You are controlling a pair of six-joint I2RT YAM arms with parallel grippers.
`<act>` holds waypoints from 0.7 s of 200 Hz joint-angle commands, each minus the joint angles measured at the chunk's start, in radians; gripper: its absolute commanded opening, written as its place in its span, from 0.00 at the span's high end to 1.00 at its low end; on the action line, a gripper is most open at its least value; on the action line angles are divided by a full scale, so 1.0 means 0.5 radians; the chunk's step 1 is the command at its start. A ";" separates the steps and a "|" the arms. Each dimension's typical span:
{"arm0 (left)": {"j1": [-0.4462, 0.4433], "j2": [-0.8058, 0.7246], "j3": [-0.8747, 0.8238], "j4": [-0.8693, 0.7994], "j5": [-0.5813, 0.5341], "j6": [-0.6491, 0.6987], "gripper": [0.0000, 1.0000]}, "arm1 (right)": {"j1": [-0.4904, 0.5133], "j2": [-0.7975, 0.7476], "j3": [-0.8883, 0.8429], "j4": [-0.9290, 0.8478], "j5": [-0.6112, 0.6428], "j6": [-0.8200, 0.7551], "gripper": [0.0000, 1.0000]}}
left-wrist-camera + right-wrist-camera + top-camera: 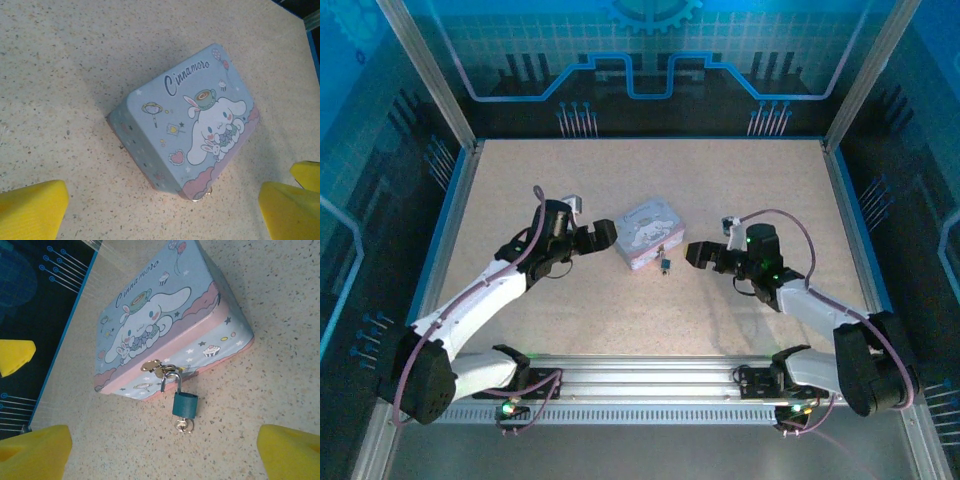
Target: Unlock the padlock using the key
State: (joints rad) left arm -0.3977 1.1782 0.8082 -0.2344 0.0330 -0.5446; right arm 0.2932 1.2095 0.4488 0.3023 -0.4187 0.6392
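I log one table, speckled beige top, blue-edged. Behind the table: back panel printed with blue circuit lines and a gear; either side of it, dark side panels behind slanted aluminium posts. At its near edge, a ribbed aluminium rail.

A pale blue cartoon tin box lies closed; speckled table beneath.

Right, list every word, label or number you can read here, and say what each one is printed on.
"Cinnamoro": dark cursive script on the lid of the tin box, above the cartoon dog. It is clearest in the left wrist view, and the same word shows in the right wrist view.
The padlock: no marking that can be read.
Top external view: the lid's print is too small to read.
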 commanded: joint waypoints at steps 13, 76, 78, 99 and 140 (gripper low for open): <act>-0.072 0.063 0.180 -0.051 0.128 0.101 0.01 | -0.029 -0.053 -0.045 -0.010 0.023 0.001 0.04; -0.215 0.360 0.410 -0.016 0.224 0.107 0.01 | -0.028 -0.072 -0.084 -0.017 0.033 -0.004 0.04; -0.220 0.372 0.419 -0.016 0.224 0.106 0.01 | -0.029 -0.072 -0.087 -0.018 0.031 -0.005 0.04; -0.246 0.489 0.518 -0.016 0.250 0.137 0.01 | -0.029 -0.069 -0.082 -0.044 0.036 -0.027 0.04; -0.260 0.720 0.687 0.006 0.356 0.177 0.02 | -0.030 -0.081 -0.073 -0.104 0.037 -0.051 0.04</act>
State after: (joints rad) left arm -0.5186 1.4834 1.0889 -0.2390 0.1532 -0.4938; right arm 0.2932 1.1889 0.4175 0.2913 -0.4061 0.6308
